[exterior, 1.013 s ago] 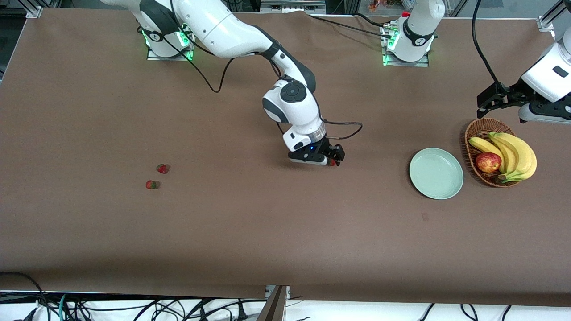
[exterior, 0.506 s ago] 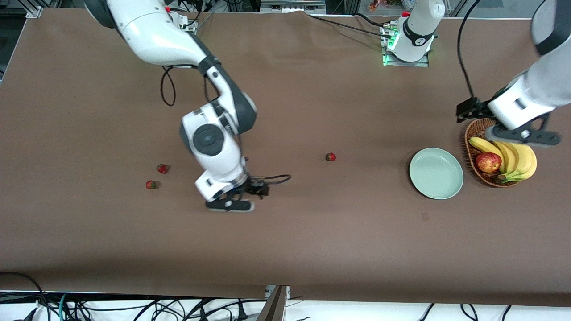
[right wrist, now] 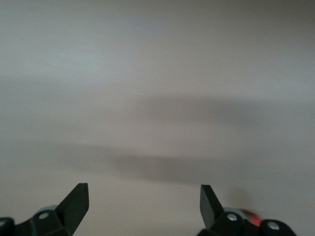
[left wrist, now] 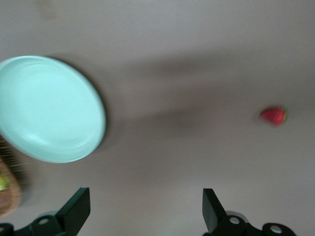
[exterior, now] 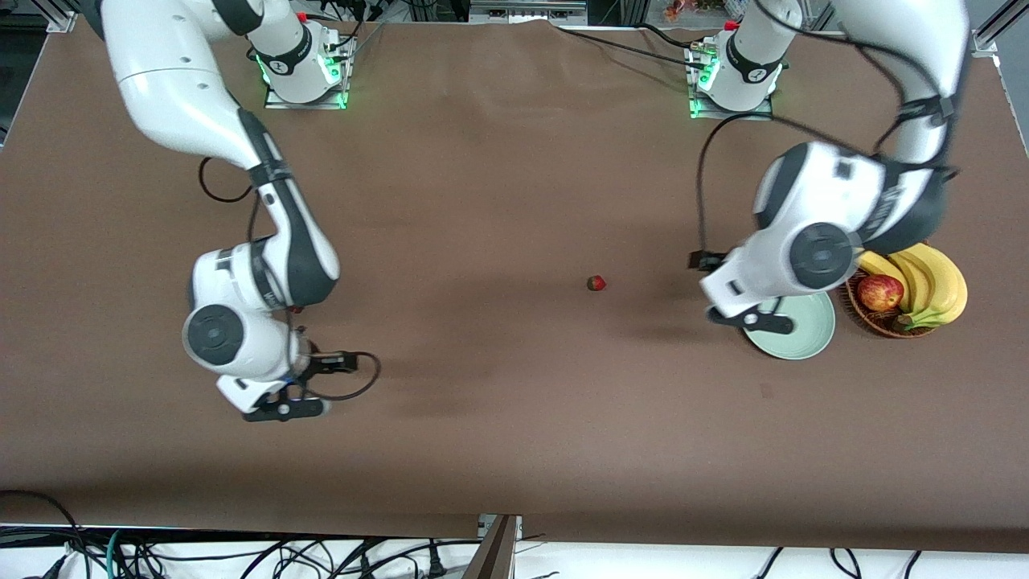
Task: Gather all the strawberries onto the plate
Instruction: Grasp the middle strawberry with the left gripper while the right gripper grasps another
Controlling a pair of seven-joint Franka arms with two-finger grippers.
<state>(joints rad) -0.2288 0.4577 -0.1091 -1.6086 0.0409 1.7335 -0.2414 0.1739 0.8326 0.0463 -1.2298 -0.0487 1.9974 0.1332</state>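
in the front view the right claw [exterior: 277, 410] hangs low over the brown desk [exterior: 482, 402] toward the right arm's end, and its fingers are hard to read from here. only one strawberry [exterior: 596, 282] shows in full, sitting alone on the desk about midway along it, well apart from the pale green plate [exterior: 808, 334]. the left claw [exterior: 752, 320] is over the plate's edge on the strawberry's side, and the left arm's white wrist covers a good part of the plate. a wicker basket [exterior: 876, 322] sits just beside the plate toward the left arm's end, with bananas [exterior: 932, 281] and an apple [exterior: 879, 293] in it. in the left wrist view the left claw [left wrist: 146, 214] is spread wide open with nothing between its fingers [left wrist: 76, 209], just bare desk under the gap. the plate [left wrist: 49, 108] looks empty and the strawberry [left wrist: 273, 116] lies on the desk well apart from it, everything a bit smeared. a sliver of the basket [left wrist: 7, 191] shows at the picture's edge by the plate. in the right wrist view the right claw [right wrist: 143, 209] is wide open too, gripping nothing, with plain desk [right wrist: 157, 88] and soft shadows under it. there's a blurry bit of red right by one finger [right wrist: 209, 204], can't tell what it is.
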